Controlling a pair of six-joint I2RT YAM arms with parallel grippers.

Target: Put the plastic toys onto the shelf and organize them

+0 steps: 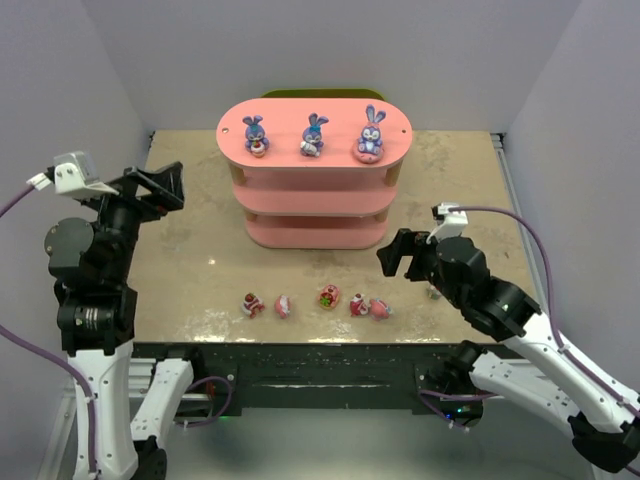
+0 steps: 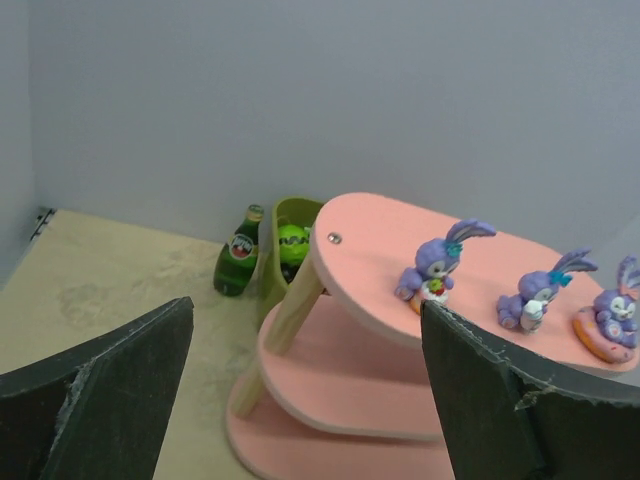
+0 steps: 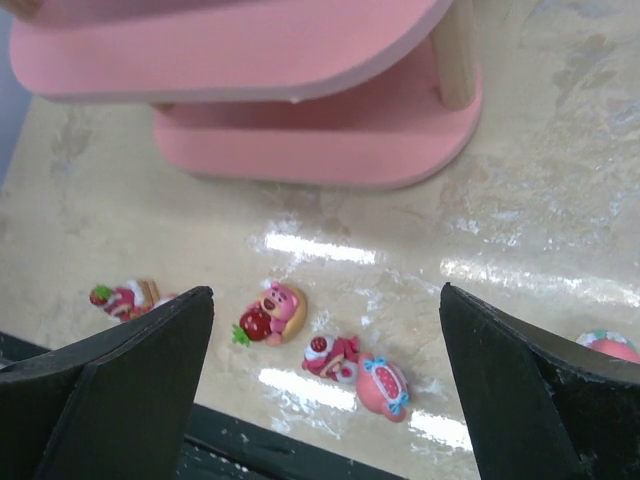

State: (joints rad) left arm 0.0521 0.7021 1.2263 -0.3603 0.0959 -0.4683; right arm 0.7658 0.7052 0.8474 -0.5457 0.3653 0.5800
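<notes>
Table: tan, mottled top, glossy along the near edge, with grey walls on three sides.
Shelf: pink, three oval boards with pale edges on light wooden posts. It stands at the far middle of the table, and its middle and bottom boards are bare.
Left gripper: raised at the table's left edge, well apart from the shelf and pointed toward it. The jaws are spread wide with nothing between them.
Right gripper: well above the table, near the shelf's right end and just behind the row of small figures. The jaws are wide apart and hold nothing.
Behind the shelf: an olive-green holder with something bright green in it, and an upright dark green bottle just beside it.
Bunnies: three purple-blue ones sit upright in a row on the top board, at left, middle and right. The right one sits on a pink ring.
Small figures: five pink-red pieces lie in a line near the table's front edge.
In the way: the right arm mostly hides a sixth figure beside it.
Top view only: all three bunnies and the whole row of figures together. The holder shows only as a green sliver past the top board.
Left wrist view only: the bottle and the holder's left end.
Right wrist view only: figure detail, such as a pink bear hugging a strawberry and a round pink piece with a blue bow.
</notes>
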